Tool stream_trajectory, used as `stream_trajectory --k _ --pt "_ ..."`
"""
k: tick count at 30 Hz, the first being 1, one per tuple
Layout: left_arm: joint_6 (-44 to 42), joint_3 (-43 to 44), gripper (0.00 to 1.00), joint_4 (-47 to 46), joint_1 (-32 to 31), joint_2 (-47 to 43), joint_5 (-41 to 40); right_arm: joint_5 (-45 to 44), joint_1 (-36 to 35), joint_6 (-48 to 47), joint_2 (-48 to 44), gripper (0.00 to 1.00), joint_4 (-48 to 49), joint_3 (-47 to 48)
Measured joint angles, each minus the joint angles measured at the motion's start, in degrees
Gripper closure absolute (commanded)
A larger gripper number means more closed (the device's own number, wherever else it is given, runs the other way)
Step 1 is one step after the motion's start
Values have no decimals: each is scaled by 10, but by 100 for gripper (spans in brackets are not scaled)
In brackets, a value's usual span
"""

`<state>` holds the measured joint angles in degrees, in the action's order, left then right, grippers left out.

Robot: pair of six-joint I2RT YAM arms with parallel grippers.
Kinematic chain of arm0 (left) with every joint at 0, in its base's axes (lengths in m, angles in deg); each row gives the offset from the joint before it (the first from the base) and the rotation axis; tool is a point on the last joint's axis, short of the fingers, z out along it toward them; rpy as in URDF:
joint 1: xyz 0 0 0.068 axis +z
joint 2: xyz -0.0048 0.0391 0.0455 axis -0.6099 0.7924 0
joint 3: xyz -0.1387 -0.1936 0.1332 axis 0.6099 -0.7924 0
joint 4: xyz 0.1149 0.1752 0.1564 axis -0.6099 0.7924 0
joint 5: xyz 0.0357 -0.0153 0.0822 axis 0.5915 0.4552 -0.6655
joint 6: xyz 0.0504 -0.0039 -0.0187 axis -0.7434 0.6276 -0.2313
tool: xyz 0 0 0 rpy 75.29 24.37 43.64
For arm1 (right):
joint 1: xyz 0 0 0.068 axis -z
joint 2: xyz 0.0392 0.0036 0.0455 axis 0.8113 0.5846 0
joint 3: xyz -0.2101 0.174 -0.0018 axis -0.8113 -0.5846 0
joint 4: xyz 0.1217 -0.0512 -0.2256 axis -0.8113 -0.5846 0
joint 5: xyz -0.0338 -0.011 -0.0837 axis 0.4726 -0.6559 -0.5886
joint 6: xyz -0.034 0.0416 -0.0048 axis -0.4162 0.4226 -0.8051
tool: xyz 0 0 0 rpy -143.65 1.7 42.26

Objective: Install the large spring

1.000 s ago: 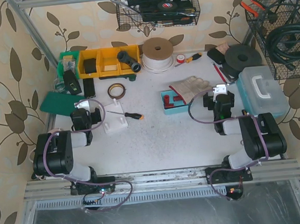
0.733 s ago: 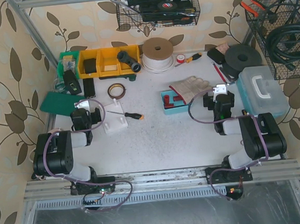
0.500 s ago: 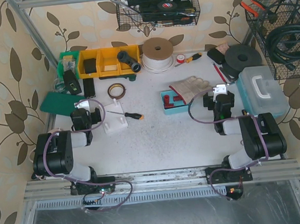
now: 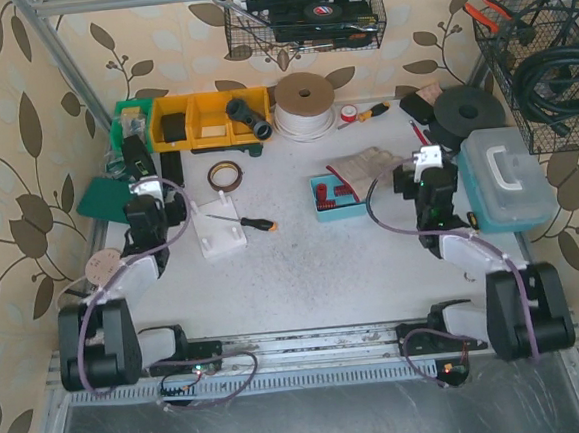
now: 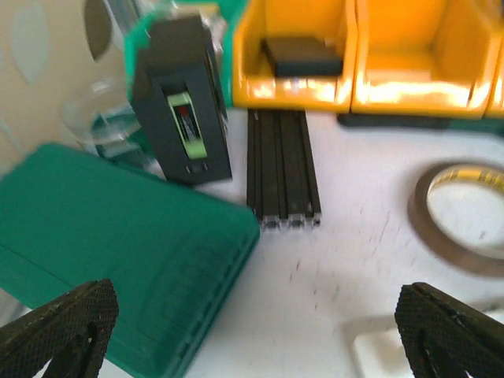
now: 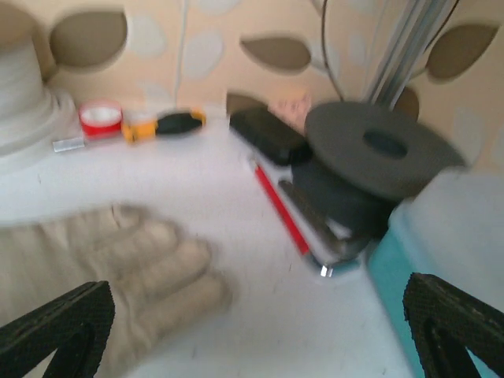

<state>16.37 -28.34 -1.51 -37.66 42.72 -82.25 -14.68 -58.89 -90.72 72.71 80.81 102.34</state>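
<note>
Left gripper (image 5: 252, 335) noted left of the screwdriver (image 4: 253, 222), fingers spread wide, nothing held. Right gripper (image 6: 252, 335) noted right of the screwdriver, fingers likewise spread, empty.

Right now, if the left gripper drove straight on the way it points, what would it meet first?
Most likely the black slotted rail, centred ahead of the open left gripper, with the yellow bin just behind it. Depth is hard to judge.

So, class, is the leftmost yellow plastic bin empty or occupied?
Occupied: a flat black block lies inside the yellow plastic bin.
</note>
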Motion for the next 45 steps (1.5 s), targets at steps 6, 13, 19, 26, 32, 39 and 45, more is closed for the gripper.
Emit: stream_trajectory --k 6,13,19,26,32,39,45 --pt "59 101 2 181 0 -123 -17 5 0 18 -97 0 -182 127" --pt "171 230 2 382 0 -193 4 54 -1 95 -112 0 -428 289" --pt "224 251 2 456 0 -231 96 92 2 174 -101 3 -571 348" --pt "257 187 20 435 -2 -252 252 207 -5 189 -59 19 -615 348" --pt "269 162 22 404 -85 -162 299 208 -110 157 -13 33 -629 349" --pt "230 161 21 388 -230 -131 255 128 -212 117 64 37 -640 377" --pt "203 140 19 374 -248 -127 187 62 -242 96 119 38 -632 396"
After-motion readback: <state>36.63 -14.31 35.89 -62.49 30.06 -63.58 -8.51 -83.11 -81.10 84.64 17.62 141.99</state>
